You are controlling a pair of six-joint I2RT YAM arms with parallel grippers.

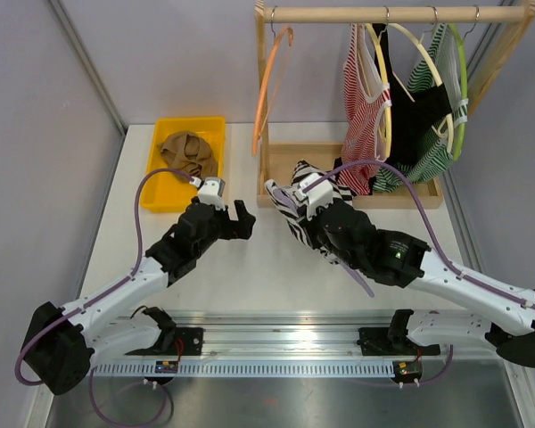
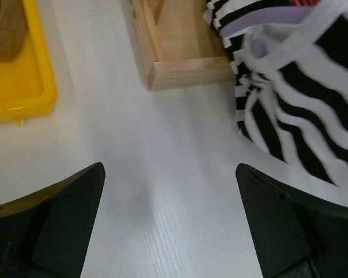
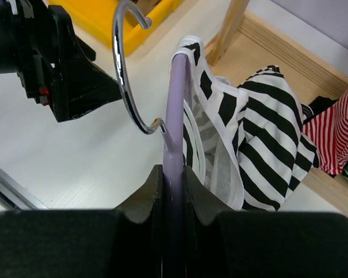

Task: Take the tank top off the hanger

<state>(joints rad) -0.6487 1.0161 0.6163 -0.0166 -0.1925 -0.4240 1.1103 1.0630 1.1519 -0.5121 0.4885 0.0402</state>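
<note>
The black-and-white striped fabric tank top point(image 3: 267, 145) hung on the lilac plastic hanger point(image 3: 175, 116) clamped by the right gripper point(image 3: 173, 174), seemingly awaiting the wide-open left gripper's point(image 2: 169, 191) grasp.

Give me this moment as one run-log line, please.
right gripper: shut on purple hanger | striped tank top: on hanger, not removed | left gripper: open, empty, over table
</note>
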